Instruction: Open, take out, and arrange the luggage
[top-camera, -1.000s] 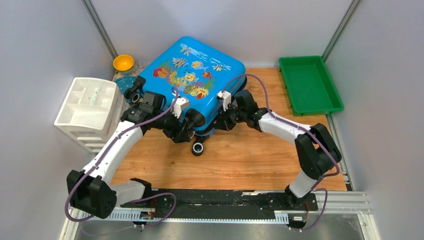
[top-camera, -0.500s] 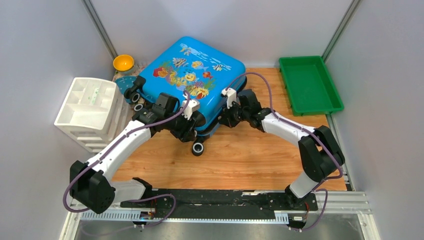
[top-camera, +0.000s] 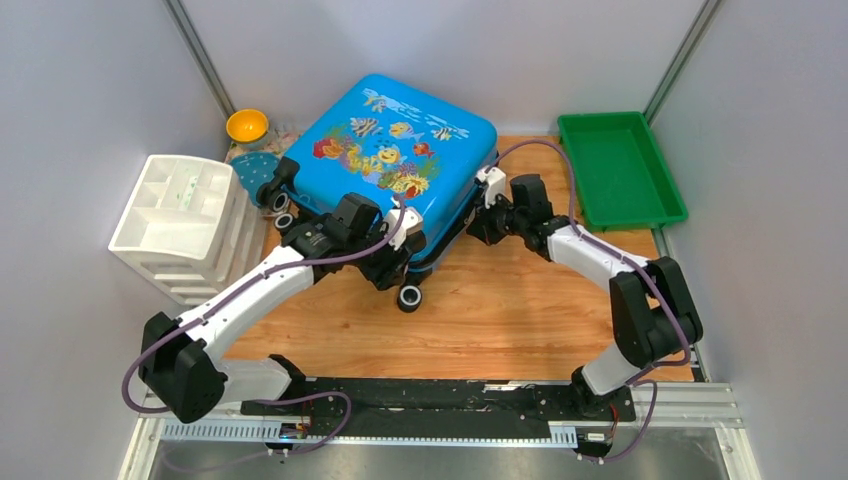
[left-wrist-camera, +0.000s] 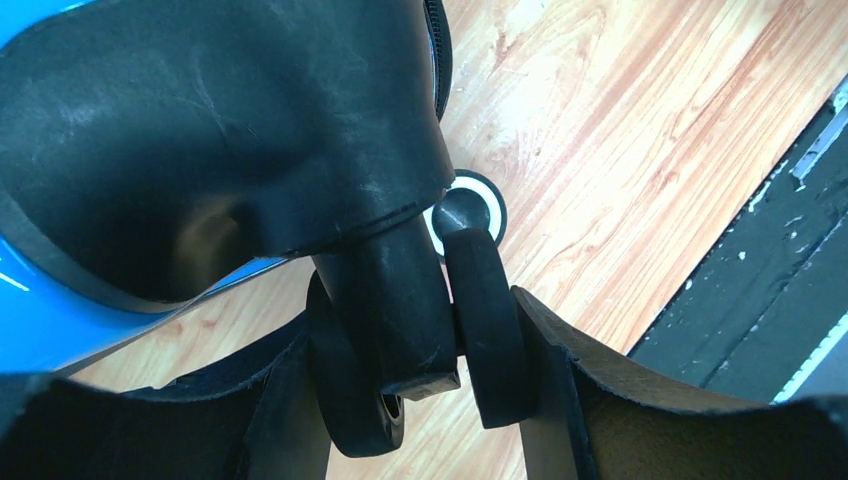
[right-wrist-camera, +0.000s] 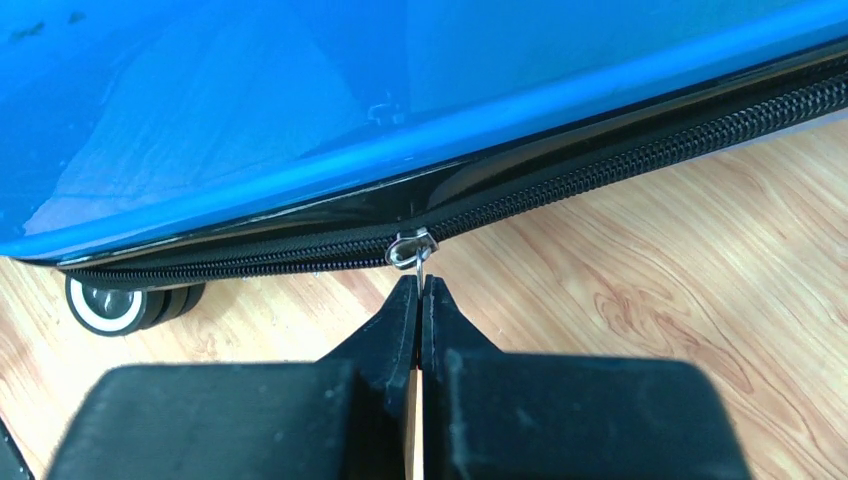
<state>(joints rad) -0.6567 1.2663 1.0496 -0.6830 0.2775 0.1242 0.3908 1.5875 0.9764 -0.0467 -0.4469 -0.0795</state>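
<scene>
left arm (top-camera: 250, 293): white shells, black joint blocks | right arm (top-camera: 590, 252): same white-and-black build | cables (top-camera: 540, 142): purple, one looped along each arm | wrist camera housings (top-camera: 404, 222): small, white | right gripper (right-wrist-camera: 420, 288): matte black wedge-shaped fingers | base rail (top-camera: 450, 395): black

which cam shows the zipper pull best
Right wrist: the zipper pull is close up, pinched in the right hand. Top view: too small to make out on the luggage. Left wrist: only a wheel in the left hand.
</scene>
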